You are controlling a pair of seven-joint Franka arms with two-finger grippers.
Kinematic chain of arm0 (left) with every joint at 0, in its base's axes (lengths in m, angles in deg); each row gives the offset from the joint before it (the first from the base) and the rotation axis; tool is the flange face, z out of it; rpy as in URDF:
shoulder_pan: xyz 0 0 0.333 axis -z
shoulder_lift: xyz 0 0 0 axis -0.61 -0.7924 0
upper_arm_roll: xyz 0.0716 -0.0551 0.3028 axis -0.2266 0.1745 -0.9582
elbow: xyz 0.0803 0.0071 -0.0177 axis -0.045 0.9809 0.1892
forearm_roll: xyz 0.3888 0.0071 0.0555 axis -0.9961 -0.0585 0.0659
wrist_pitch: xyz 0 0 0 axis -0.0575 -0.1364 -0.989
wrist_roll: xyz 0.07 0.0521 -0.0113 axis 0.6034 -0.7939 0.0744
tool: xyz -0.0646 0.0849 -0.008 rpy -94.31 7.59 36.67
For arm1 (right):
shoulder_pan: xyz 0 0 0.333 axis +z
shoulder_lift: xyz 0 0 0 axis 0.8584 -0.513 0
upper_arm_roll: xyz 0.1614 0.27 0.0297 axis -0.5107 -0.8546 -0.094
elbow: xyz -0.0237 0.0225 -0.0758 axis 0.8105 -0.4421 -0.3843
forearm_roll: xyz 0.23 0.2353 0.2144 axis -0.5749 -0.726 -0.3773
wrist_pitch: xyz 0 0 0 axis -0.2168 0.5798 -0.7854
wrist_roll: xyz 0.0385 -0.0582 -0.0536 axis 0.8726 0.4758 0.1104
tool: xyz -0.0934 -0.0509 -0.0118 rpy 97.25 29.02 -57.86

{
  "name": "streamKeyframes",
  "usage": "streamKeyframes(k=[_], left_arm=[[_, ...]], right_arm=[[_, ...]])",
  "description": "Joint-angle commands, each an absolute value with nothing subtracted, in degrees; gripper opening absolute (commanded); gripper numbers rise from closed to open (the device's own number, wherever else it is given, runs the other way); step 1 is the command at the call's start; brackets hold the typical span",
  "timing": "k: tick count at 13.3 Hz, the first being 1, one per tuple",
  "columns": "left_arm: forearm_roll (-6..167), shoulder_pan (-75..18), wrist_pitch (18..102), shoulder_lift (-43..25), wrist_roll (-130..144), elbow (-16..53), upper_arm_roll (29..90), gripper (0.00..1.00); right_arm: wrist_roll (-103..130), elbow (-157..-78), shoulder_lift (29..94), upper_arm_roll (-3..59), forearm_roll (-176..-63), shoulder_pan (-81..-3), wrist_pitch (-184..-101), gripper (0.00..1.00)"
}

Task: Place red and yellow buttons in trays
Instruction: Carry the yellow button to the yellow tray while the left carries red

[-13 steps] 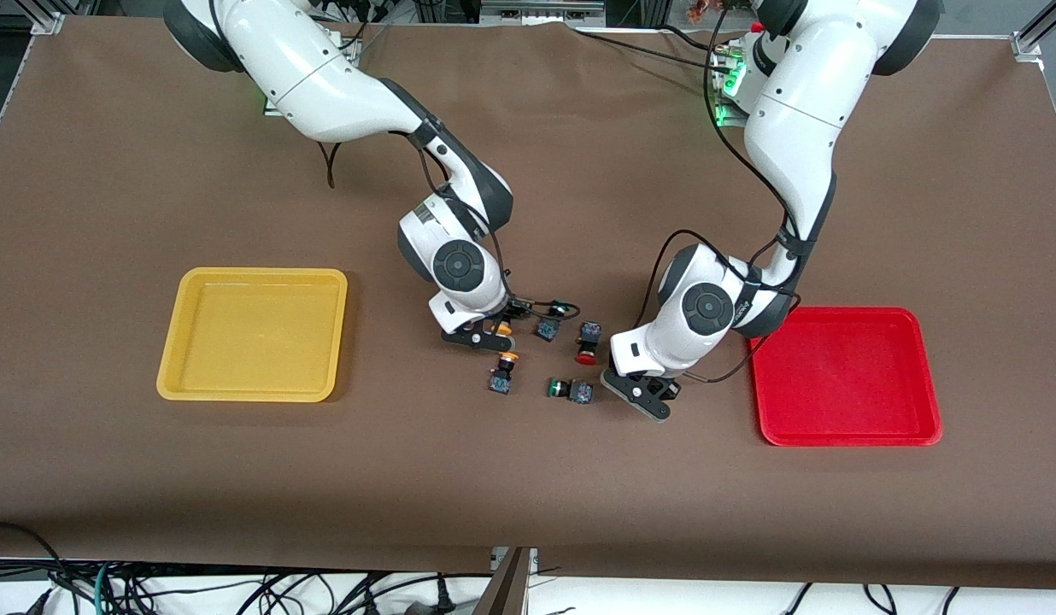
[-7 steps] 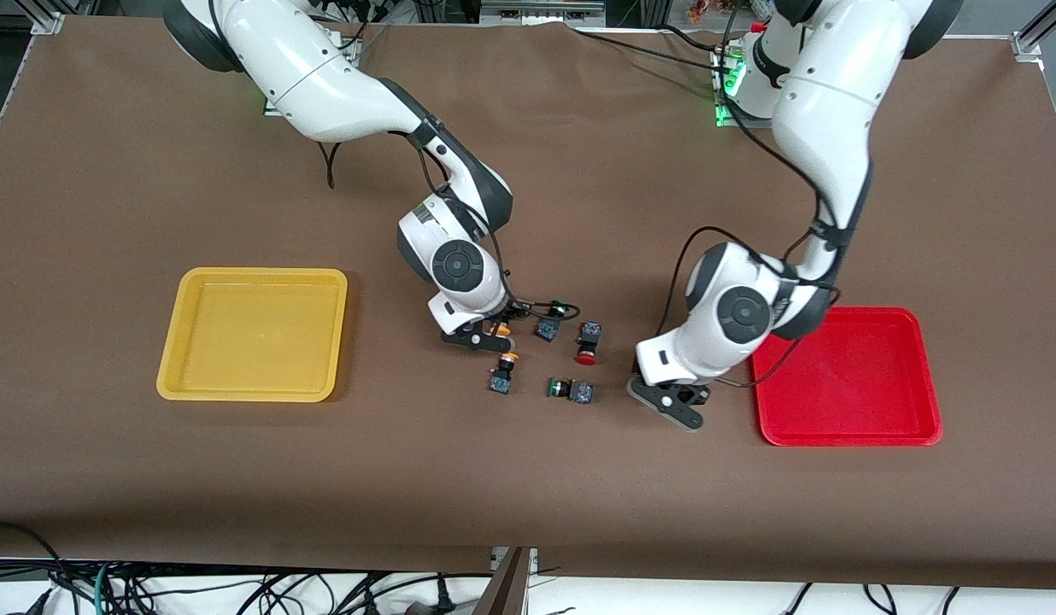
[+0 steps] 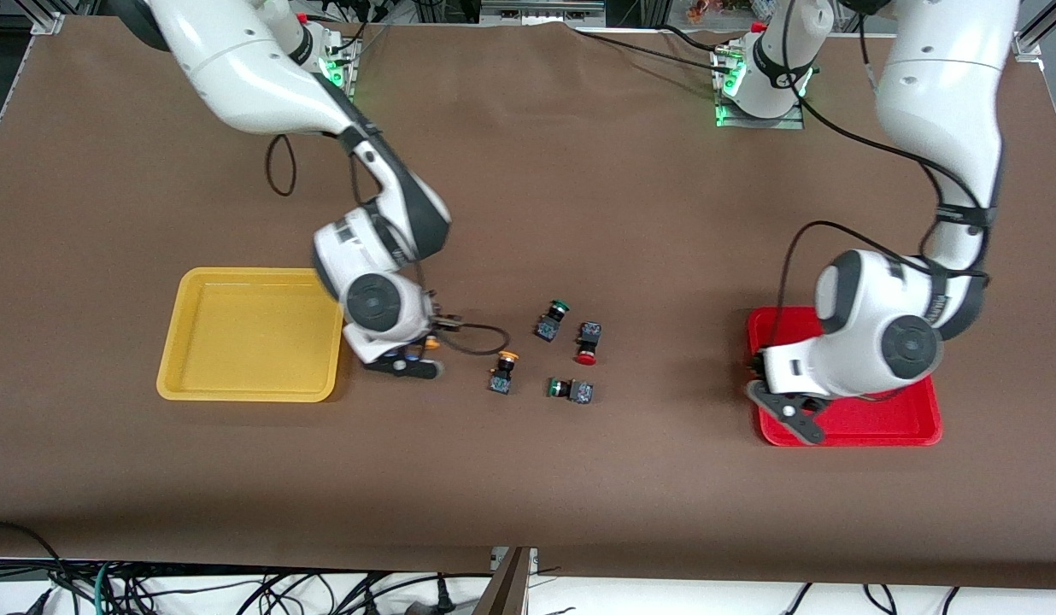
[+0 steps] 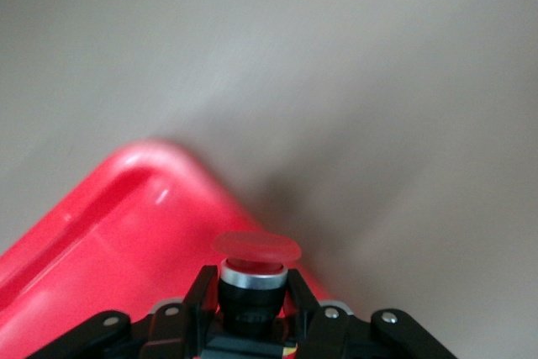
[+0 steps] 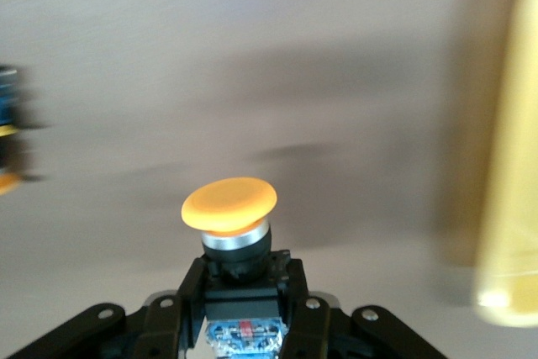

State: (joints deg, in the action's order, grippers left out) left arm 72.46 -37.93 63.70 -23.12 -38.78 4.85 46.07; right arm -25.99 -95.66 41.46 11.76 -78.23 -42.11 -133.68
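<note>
The right gripper [image 5: 239,292] is hanging over the brown counter [image 3: 528,478] just beside the shallow yellow plastic tray [image 3: 250,333], its fingers [image 5: 192,296] gripping an orange-yellow-capped black push-button [image 5: 231,216] whose long axis is pointing out from the fingertips. The left gripper [image 4: 252,300] is hanging over the corner rim of the shallow red plastic tray [image 4: 109,233], fingers [image 4: 200,296] gripping a red-capped black push-button [image 4: 255,260], cap outward likewise.
</note>
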Motion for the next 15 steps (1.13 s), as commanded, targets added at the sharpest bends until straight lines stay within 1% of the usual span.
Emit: streamKeyframes(k=[1, 2, 3, 4, 5, 7, 9, 11, 12, 14, 15], left_arm=[[73.3, -43.1, 64.4, -25.5, -45.2, 7.6, 47.2, 0.21], [73.4, -43.3, 64.6, -25.7, -45.4, 8.1, 47.2, 0.24], [73.4, -43.5, 64.6, -25.6, -45.4, 8.6, 47.2, 0.37], [73.4, -43.5, 64.6, -25.6, -45.4, 8.6, 47.2, 0.7], [73.4, -43.3, 64.6, -25.3, -45.3, 8.5, 47.2, 1.0], [73.3, -43.0, 63.8, -24.0, -45.4, 8.3, 47.8, 1.0], [73.4, -42.7, 62.3, -21.8, -43.6, 7.5, 50.9, 1.0], [73.2, -41.8, 61.8, -21.1, -35.9, 7.2, 53.5, 1.0], [73.3, -41.0, 61.7, -21.0, -31.9, 7.1, 55.0, 1.0], [73.4, -40.0, 61.7, -21.1, -21.6, 6.0, 58.5, 1.0], [73.4, -38.5, 61.7, -21.3, -16.4, 6.0, 59.1, 1.0]], right_arm=[[-18.8, -96.9, 45.1, 15.4, -77.9, -44.0, -128.2, 0.04], [-15.5, -97.0, 45.8, 17.2, -77.9, -44.5, -126.9, 0.04], [-12.3, -97.2, 46.0, 19.3, -78.0, -44.7, -125.6, 0.04], [-9.0, -97.3, 46.1, 21.5, -78.4, -44.7, -124.8, 0.04], [-5.3, -97.4, 46.2, 23.9, -78.9, -45.1, -124.1, 0.04], [0.9, -98.5, 46.6, 27.8, -80.2, -46.6, -123.9, 0.04], [2.2, -99.9, 46.5, 31.5, -82.6, -47.8, -124.5, 0.04], [2.2, -101.1, 46.1, 33.1, -83.4, -48.6, -124.8, 0.05], [2.2, -102.9, 46.1, 33.3, -83.4, -49.1, -126.2, 0.05], [3.1, -107.5, 46.1, 34.4, -83.5, -50.0, -131.7, 0.05], [5.1, -108.6, 46.1, 34.8, -83.5, -50.3, -133.8, 0.05]])
